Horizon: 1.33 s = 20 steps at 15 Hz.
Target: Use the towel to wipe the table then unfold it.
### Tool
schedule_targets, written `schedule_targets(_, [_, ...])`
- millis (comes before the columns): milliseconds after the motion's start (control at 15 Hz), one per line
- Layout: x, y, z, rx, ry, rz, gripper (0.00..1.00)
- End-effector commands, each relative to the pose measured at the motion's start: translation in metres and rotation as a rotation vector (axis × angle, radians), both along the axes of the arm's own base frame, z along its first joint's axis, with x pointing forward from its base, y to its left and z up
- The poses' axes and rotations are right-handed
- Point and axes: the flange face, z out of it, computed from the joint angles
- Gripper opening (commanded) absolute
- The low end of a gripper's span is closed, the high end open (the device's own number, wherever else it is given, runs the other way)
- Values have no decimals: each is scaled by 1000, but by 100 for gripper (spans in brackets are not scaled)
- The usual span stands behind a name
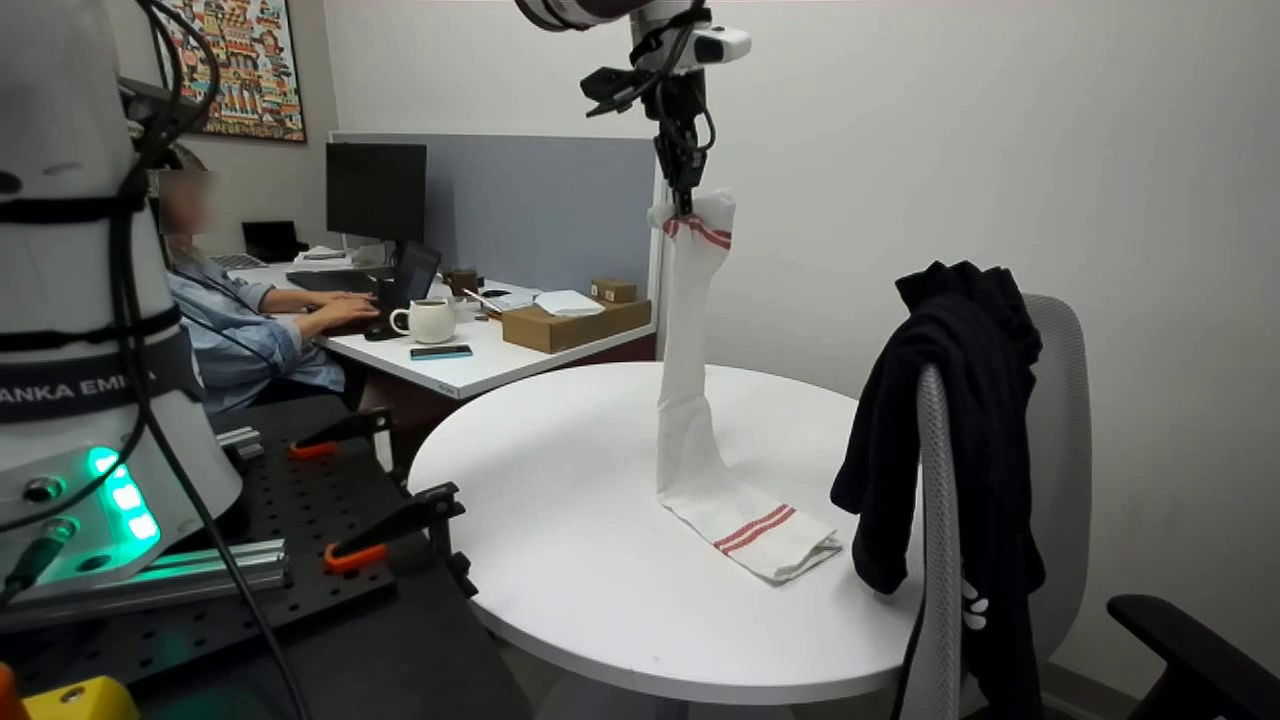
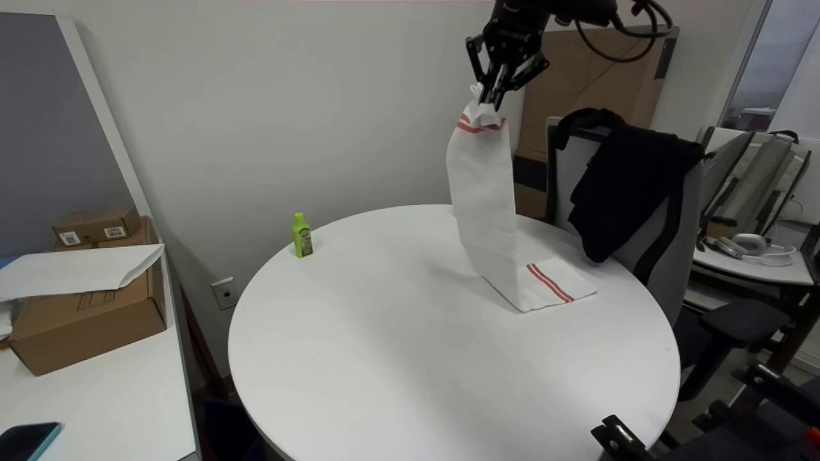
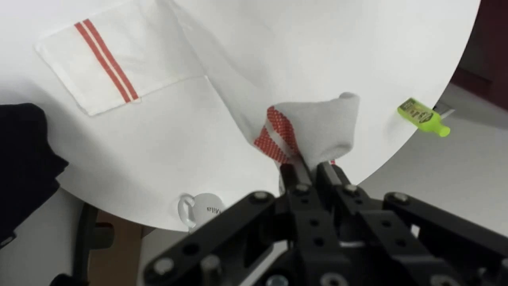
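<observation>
The towel is white with red double stripes. It hangs from my gripper in both exterior views, as a long folded strip (image 1: 685,350) (image 2: 483,186). Its lower end lies folded on the round white table (image 1: 560,570) (image 2: 384,358), with a striped part toward the chair. My gripper (image 1: 684,205) (image 2: 492,96) is high above the table, pointing down, shut on the towel's upper end. In the wrist view, the fingertips (image 3: 311,169) pinch the bunched towel (image 3: 327,123), and a flap sticks out past them. The lower striped end lies flat at the upper left there.
A green bottle (image 2: 302,237) (image 3: 422,115) stands at the table's edge. A white mug (image 3: 204,208) is near the edge in the wrist view. A chair with a black garment (image 1: 940,420) (image 2: 631,179) stands against the table. A desk with boxes (image 1: 575,325) and a seated person are nearby.
</observation>
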Motion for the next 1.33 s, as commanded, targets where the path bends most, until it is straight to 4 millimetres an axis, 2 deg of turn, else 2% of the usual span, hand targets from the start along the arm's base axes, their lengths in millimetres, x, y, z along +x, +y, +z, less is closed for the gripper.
schedule_targets(0, [-2, 35, -31, 2, 29, 95, 2])
schedule_targets(467, [-14, 110, -89, 7, 105, 268, 2])
schedule_targets(733, [-16, 131, -124, 21, 149, 295, 2])
schedule_targets(933, [-11, 148, -145, 56, 114, 275, 2])
schedule_targets(1267, [-10, 187, -184, 110, 108, 271, 2])
